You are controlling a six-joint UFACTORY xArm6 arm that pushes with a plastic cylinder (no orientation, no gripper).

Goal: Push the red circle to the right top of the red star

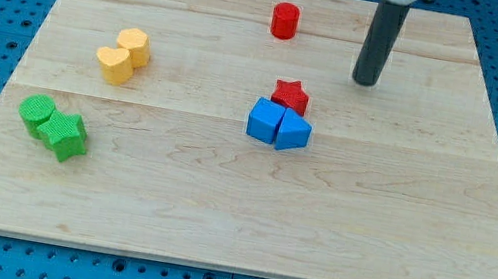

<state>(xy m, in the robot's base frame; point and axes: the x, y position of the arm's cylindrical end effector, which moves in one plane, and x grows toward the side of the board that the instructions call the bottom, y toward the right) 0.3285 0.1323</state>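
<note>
The red circle [285, 21] stands near the view's top, a little right of centre on the wooden board [216, 215]. The red star [290, 96] lies below it near the middle, touching the top of two blue blocks. My tip [365, 81] is the lower end of the dark rod. It sits to the right of the red circle and up and to the right of the red star, apart from both.
A blue cube [263, 121] and a blue triangular block [294, 131] sit side by side just below the star. A yellow heart [114, 63] and a yellow hexagonal block [133, 45] lie at the left. Two green blocks [38, 112] [64, 135] lie lower left.
</note>
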